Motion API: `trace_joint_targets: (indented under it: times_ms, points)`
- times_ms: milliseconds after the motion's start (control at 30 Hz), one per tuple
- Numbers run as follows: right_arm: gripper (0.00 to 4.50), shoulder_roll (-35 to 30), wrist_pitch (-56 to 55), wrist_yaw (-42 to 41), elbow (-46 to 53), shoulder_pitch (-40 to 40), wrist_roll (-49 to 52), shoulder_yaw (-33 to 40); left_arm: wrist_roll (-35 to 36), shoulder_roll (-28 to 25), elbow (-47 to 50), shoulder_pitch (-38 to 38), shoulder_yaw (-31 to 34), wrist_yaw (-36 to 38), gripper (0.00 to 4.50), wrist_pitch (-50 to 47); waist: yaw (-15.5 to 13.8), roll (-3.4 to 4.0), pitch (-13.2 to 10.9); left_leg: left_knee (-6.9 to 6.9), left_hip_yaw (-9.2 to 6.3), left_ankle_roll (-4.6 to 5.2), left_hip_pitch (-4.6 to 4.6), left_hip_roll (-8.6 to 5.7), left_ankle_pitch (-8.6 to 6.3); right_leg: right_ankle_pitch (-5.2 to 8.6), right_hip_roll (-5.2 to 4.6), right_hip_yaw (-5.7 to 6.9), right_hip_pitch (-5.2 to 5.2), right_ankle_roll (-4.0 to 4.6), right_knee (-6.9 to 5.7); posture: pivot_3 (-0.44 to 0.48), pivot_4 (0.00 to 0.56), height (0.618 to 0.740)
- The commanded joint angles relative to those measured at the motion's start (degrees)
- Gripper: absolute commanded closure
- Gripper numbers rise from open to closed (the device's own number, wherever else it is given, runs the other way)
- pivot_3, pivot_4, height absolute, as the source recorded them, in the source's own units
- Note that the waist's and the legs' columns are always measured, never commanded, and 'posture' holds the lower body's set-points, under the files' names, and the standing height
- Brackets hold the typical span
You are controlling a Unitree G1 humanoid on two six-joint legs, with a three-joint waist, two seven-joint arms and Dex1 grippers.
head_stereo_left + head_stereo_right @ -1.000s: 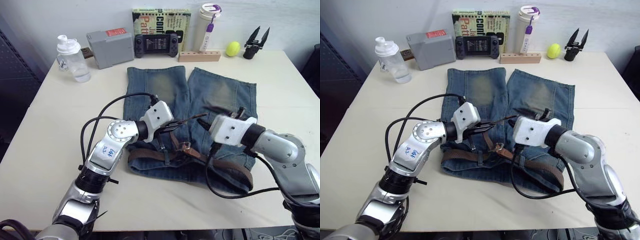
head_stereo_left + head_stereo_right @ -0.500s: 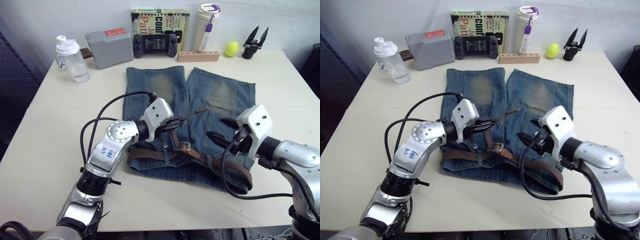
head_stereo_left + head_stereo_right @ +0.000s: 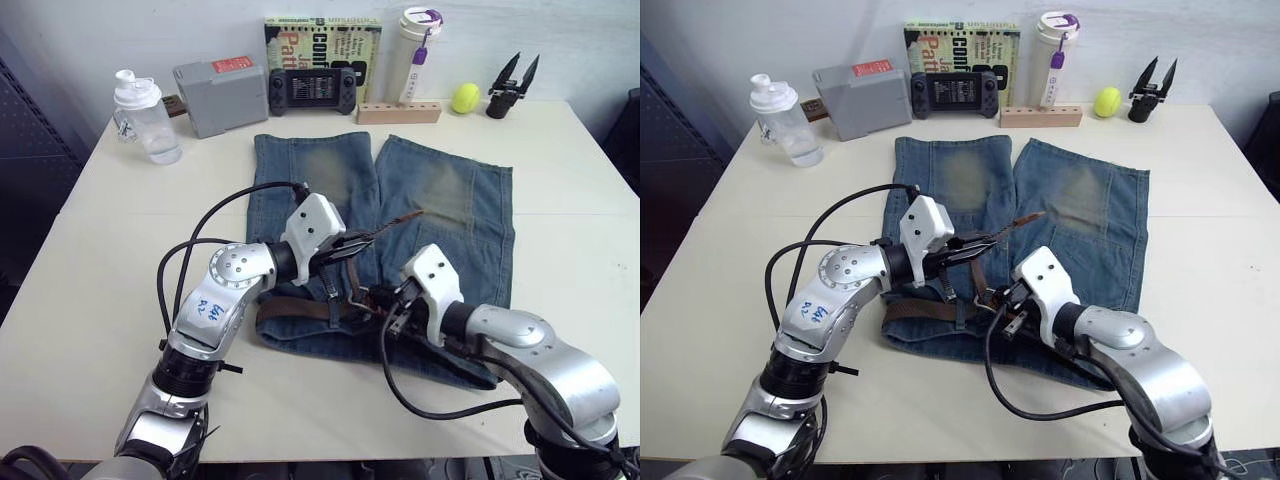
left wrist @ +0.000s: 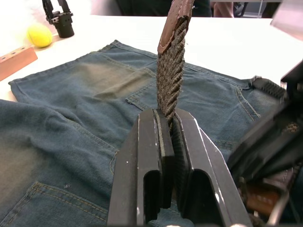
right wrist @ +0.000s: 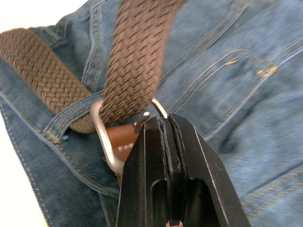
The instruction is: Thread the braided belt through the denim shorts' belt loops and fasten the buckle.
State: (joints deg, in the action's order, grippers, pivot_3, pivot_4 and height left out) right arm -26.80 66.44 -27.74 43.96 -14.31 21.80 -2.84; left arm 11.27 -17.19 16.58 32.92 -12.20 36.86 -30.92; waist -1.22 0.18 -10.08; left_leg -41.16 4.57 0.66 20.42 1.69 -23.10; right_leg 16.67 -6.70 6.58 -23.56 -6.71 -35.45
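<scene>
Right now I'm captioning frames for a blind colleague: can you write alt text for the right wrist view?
The right gripper is shut on the buckle, a silver metal frame, with the braided belt passing through it. Beneath lie the denim shorts, with one belt loop crossing the belt beside the buckle.

Both arms are silver metal with white wrist housings, black two-finger grippers and black cables; the left arm carries blue handwriting.

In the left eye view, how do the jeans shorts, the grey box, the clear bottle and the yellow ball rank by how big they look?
1. denim shorts
2. grey box
3. clear bottle, close to the box in look, so unsure
4. yellow ball

The shorts lie nearer the camera.
</scene>
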Motion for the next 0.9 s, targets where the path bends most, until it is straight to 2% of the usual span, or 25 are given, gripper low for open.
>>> trace_joint_targets:
  times_ms: [33, 267, 333, 467, 667, 900]
  points:
    - [4.44, -0.4, 0.2, 2.3, -1.0, 0.6, -1.1, -3.2, 0.6, -0.1, 3.0, -0.4, 0.8, -0.7, 4.50, 0.7, 0.0, 0.00, 0.0, 0.00, 0.00, 0.00, 0.00, 0.00, 0.00, 0.00, 0.00, 0.00, 0.00, 0.00, 0.00, 0.000, 0.150, 0.731]
    - [4.44, -5.6, -0.9, 4.4, -2.1, 2.6, -4.8, -11.9, -0.2, -1.6, 2.2, -1.8, 5.6, -3.8, 4.50, 2.2, 0.0, 0.01, 0.0, 0.01, -0.01, 0.00, 0.00, 0.01, 0.00, 0.00, 0.00, 0.00, 0.01, 0.00, 0.02, 0.000, 0.150, 0.731]
    - [4.44, -5.7, -1.3, 4.8, -2.1, 3.2, -4.9, -12.1, -0.3, -2.7, 2.4, -3.2, 6.8, -3.9, 4.50, 3.1, 0.0, -0.01, 0.0, 0.02, -0.01, 0.00, -0.02, 0.01, 0.00, 0.00, 0.00, -0.01, 0.01, 0.00, 0.02, 0.000, 0.150, 0.731]
    - [4.44, -4.1, -3.0, 5.2, -1.8, 3.1, -3.9, -9.2, 2.9, -3.3, 4.9, -7.5, 7.6, -2.5, 4.50, 2.0, -0.1, -0.01, 0.0, 0.05, -0.02, 0.00, -0.05, 0.02, 0.00, 0.00, 0.00, 0.00, 0.02, 0.00, 0.02, 0.000, 0.150, 0.731]
    - [4.44, 0.0, -0.9, 4.4, 2.0, 0.6, 2.8, 4.3, 3.0, -2.2, 5.0, -11.6, 6.3, -3.7, 4.50, 2.7, -0.2, -0.01, 0.0, 0.03, -0.10, 0.00, 0.00, 0.01, 0.00, 0.00, -0.03, -0.02, 0.03, 0.00, 0.05, 0.000, 0.150, 0.731]
    - [4.44, -2.2, 4.8, 2.8, 7.1, 2.1, 8.5, 6.2, 2.7, -1.7, 4.8, -11.4, 6.0, -4.6, 4.50, 3.3, -0.1, -0.02, 0.0, 0.07, -0.09, 0.00, -0.01, 0.02, 0.00, 0.00, -0.01, -0.02, 0.01, 0.00, 0.05, 0.000, 0.150, 0.731]
